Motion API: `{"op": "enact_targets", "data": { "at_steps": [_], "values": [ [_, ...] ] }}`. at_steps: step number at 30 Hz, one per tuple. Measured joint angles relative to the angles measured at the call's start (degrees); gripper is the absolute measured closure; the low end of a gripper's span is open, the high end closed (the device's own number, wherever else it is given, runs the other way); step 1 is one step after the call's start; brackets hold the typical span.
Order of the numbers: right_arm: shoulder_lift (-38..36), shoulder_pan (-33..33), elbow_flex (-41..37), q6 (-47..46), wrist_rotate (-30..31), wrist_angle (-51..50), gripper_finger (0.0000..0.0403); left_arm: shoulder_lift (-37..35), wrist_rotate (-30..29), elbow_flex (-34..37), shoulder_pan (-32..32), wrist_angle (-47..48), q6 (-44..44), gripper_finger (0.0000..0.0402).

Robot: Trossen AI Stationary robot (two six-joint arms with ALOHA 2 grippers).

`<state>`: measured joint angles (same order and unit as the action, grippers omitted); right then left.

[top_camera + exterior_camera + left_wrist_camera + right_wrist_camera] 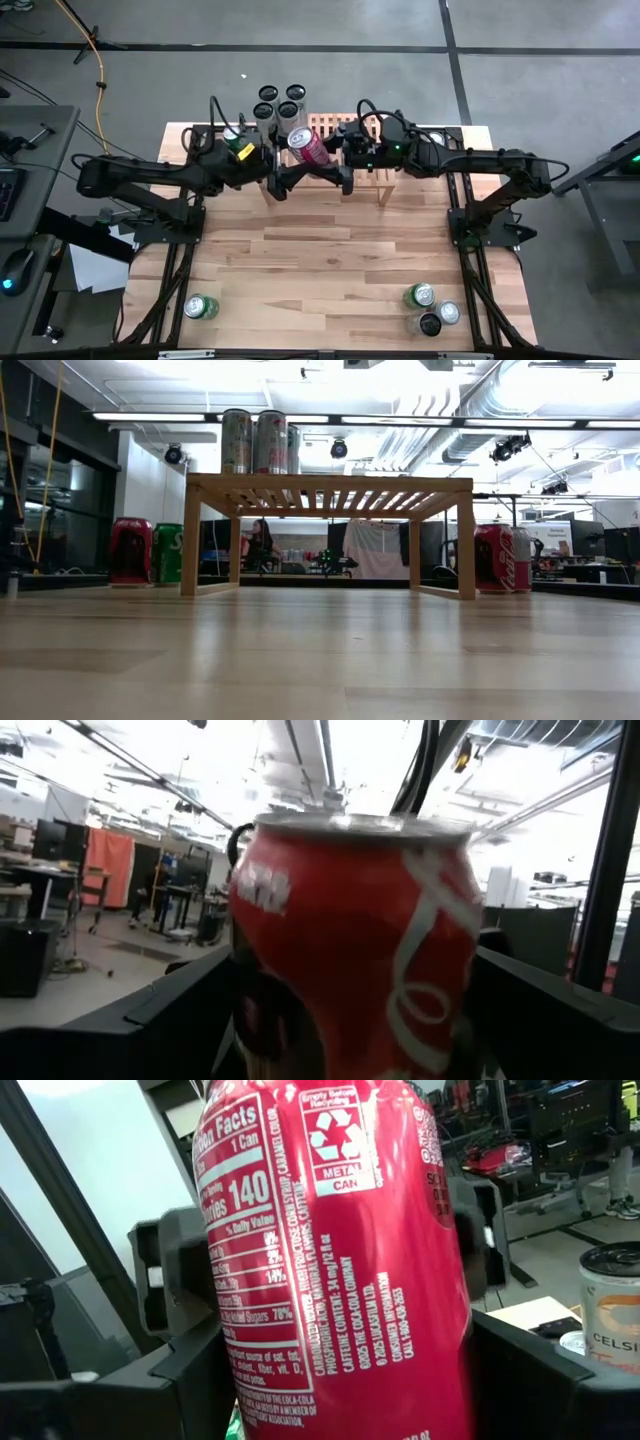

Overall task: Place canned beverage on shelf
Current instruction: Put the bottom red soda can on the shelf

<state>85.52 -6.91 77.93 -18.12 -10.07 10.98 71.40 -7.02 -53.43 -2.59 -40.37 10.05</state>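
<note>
Can [308, 146] is red cola, up in the air and tilted, right between the two pincers over the shelf [325, 124].

- Right pincer [336, 168]: clamped on the can. Its wrist cam shows the nutrition-label side [340, 1260] filling the whole gap, with both dark fingers [520, 1370] hard against the can wall.
- Left pincer [288, 170]: comes in from the opposite side, tip to tip with the right one. The can's logo side [360, 940] sits between its fingers [170, 1010]. Can't tell whether it grips or only brackets the can.
- Both arms stretch in from their own sides of the desk [330, 260] and meet about mid-shelf, above the slats.
- Shelf from the low cam [330, 485]: slatted top and two side legs. Neither pincer nor the red can shows in that view.
- Cluster of four tall cans [280, 103] stands upright at the shelf's far end, just beyond the left pincer. They show on top of the shelf in the low cam [255, 442].
- A pale Celsius can [612, 1305] shows past the right pincer's finger in its wrist cam.
- Green can [243, 150] sits beside the left arm's wrist, just behind its pincer.
- Well away from both pincers, at the near edge: one green can [201, 306] on the left, and a group of three cans [430, 308] on the right.
</note>
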Motion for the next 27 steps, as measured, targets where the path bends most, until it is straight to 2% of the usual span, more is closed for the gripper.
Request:
{"op": "enact_targets", "data": {
  "at_steps": [8, 14, 17, 20, 23, 27],
  "values": [
    [0.04, 0.21, 0.00, 0.00, -0.07, -0.92, 0.0097, 1.18, -0.87, 0.00, 0.02, -2.20, 0.29, 0.0048],
    [0.07, 0.17, 0.00, 0.11, -1.33, -0.94, 0.0098, 1.17, -1.40, 0.00, -0.06, -1.62, -0.20, 0.0119],
    [0.07, 0.15, 0.00, 0.57, -1.96, -1.11, 0.0102, 0.93, -2.17, -0.04, 0.04, -1.02, -1.62, 0.0119],
    [-0.29, 0.06, 0.00, 0.94, -1.86, -2.64, 0.0066, 0.69, -2.66, -0.04, -0.08, -0.09, -2.77, 0.0119],
    [-1.55, -0.83, -0.07, 1.54, -1.85, -6.84, 0.0021, -1.10, -4.45, 0.04, -0.70, 4.74, -4.73, 0.0119],
    [-4.76, -2.44, 0.10, 1.42, -2.71, -13.16, 0.0021, -3.73, -7.76, 0.09, -1.11, 12.98, -5.65, 0.0119]
  ]
}}
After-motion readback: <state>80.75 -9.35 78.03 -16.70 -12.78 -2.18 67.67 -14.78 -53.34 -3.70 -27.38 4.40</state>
